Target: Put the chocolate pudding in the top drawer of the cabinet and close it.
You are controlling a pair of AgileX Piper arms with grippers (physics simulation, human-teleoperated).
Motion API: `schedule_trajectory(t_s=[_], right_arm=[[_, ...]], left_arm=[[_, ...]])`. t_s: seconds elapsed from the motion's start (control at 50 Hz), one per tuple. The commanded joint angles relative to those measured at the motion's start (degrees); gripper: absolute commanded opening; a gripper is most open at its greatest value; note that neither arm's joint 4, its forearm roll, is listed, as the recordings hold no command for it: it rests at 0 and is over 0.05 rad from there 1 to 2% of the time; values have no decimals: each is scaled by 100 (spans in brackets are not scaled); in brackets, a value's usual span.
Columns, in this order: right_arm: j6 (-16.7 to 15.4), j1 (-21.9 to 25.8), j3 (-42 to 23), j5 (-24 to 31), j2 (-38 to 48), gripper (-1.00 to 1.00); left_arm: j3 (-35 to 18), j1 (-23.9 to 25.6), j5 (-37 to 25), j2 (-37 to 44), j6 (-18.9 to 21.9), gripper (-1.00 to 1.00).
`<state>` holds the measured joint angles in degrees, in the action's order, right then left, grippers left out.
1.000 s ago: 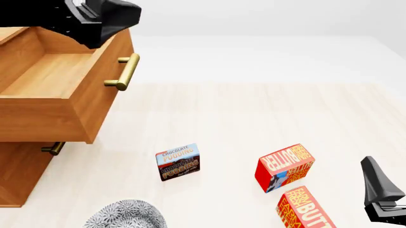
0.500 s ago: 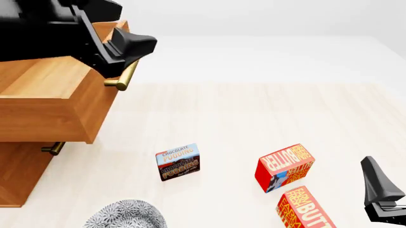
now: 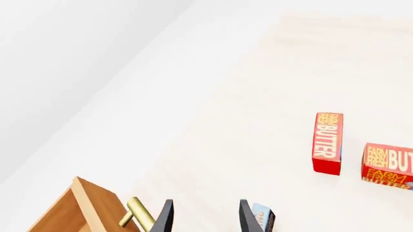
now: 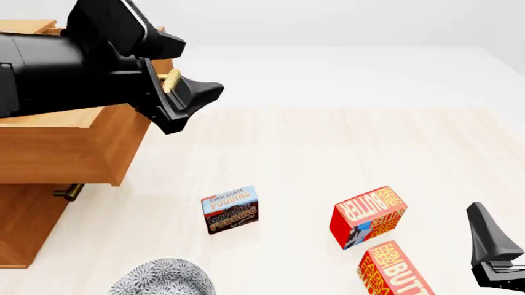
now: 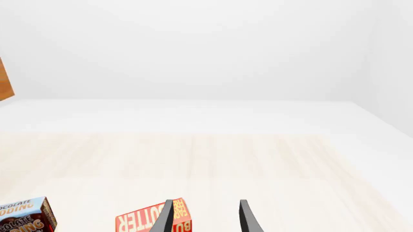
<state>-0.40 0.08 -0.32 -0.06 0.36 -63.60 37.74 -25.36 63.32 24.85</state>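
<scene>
Chocolate pudding [image 4: 230, 209] stands upright on pale wooden table [image 4: 345, 153], long side running left-right, below and right of left gripper [image 4: 182, 98] (fingers spread, empty, beside drawer handle [image 3: 137, 212]). Right gripper [image 5: 203, 216] spread, farther off. Open floor around box; top drawer [image 4: 58, 144] pulled out.

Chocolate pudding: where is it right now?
In the front view the chocolate pudding stands on the table, left of the nearer butter boxes, below and right of the open top drawer.

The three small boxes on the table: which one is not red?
The chocolate pudding, leftmost of the three, has a light-blue top and dark-brown bottom. Both butter boxes to its right are red.
</scene>
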Motion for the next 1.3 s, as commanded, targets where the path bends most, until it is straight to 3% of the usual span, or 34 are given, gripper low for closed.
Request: schedule_trajectory(t_s=[0.02,1.3], right_arm=[[1,-1,0,0,0,100],[-1,1,0,0,-1,100]], left_arm=[[191,69,191,91,46,100],[1449,165,1315,799,-487,100]])
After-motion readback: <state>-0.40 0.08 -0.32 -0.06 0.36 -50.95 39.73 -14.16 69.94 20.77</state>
